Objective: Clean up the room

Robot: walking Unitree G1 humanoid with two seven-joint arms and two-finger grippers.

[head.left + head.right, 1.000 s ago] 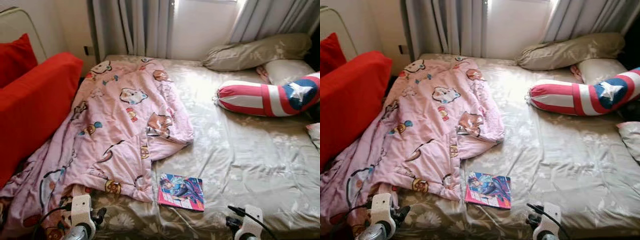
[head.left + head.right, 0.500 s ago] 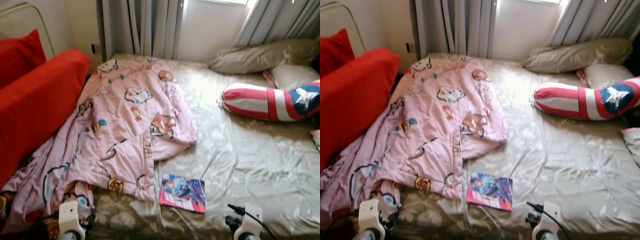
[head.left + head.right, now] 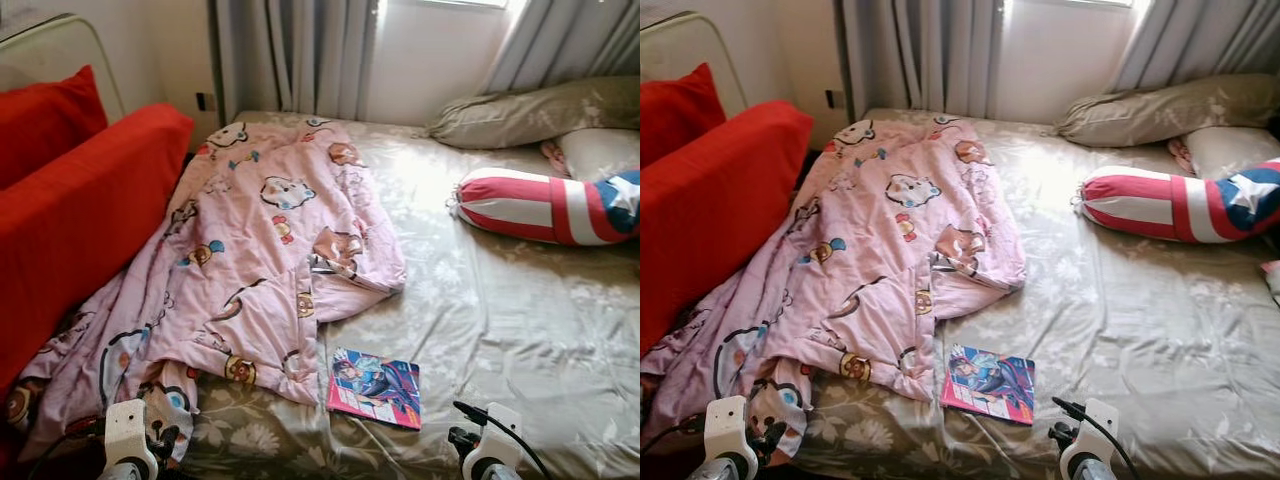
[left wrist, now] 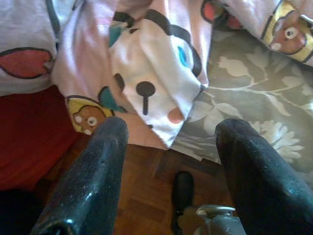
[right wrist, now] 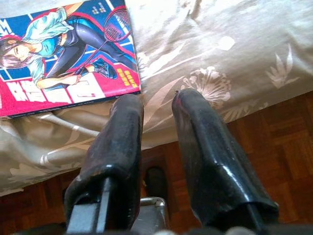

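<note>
Where blanket bunches, book — bed

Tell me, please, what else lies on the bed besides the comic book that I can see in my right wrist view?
Observer: A crumpled pink cartoon-print blanket covers the left side of the grey-green floral-sheeted bed, with its near corner beside your glossy comic book.
Operator: Thank you. Is the blanket wholly on the bed?
Observer: No. Its near-left end droops over the bed's edge toward the brown wooden floor.
Operator: Where is the left gripper?
Observer: The left gripper hovers just before that drooping end, fingers apart, holding nothing.
</note>
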